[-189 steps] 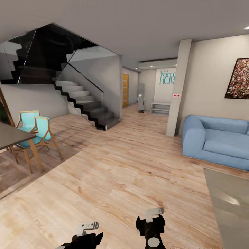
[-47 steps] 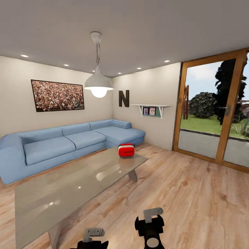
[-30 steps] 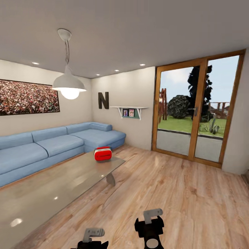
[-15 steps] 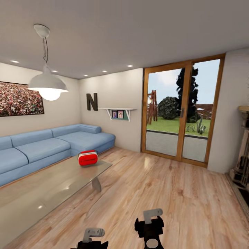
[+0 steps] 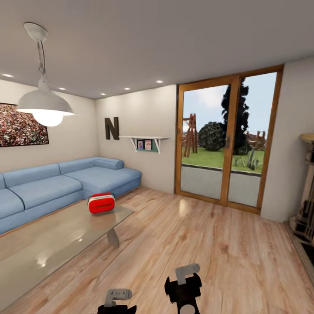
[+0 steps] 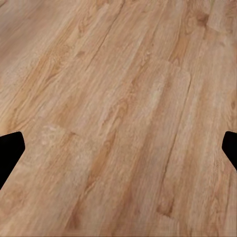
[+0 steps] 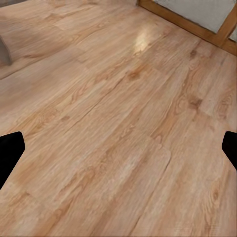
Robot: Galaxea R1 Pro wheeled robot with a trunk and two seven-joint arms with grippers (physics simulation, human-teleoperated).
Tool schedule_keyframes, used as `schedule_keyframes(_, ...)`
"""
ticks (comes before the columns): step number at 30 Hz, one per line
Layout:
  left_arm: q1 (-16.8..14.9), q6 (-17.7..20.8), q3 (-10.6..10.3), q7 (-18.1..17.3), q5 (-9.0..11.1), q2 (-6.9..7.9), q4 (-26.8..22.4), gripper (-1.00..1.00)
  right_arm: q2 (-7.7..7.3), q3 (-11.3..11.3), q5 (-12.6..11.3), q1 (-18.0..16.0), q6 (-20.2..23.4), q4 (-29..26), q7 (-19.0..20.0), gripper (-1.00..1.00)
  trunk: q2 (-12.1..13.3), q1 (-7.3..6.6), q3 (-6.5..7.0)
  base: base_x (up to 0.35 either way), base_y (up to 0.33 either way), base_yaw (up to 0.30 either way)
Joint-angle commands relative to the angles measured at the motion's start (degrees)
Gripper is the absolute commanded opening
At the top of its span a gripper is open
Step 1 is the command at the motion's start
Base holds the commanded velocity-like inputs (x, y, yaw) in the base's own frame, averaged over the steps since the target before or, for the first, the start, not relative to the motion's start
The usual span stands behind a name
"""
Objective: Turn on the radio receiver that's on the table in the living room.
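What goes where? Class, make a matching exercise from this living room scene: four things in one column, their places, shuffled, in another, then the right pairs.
Things:
1. radio
2. lamp
3. sofa
4. shelf

Places:
A. hanging from the ceiling
B. on the far end of the table
C. on the wall beside the glass door
D. along the wall behind the table

Pairs: 1-B, 2-A, 3-D, 4-C

Home living rm: blue sofa [image 5: 65, 185], pendant lamp [image 5: 43, 104], garden doors [image 5: 224, 141].
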Motion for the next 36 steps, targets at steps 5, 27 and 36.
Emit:
schedule_keyframes(5, 0.0, 0.0, 0.0, 0.0, 0.0, 0.00, 0.4, 1.00, 0.00, 0.1, 0.0, 0.0, 0.0, 0.0, 0.0, 1.00, 0.0, 0.00, 0.00, 0.294, -0.155, 0.000)
schedule_keyframes(27, 0.0, 0.0, 0.1, 0.0, 0.0, 0.03, 0.4, 1.00, 0.09, 0.1, 0.1, 0.0, 0.1, 0.0, -0.2, 1.00, 0.0, 0.00, -0.84, 0.298, -0.149, 0.000)
schedule_keyframes(36, 0.0, 0.0, 0.1, 0.0, 0.0, 0.02, 0.4, 1.00, 0.09, 0.1, 0.0, 0.0, 0.1, 0.0, -0.2, 1.00, 0.0, 0.00, -1.70, 0.298, -0.148, 0.000)
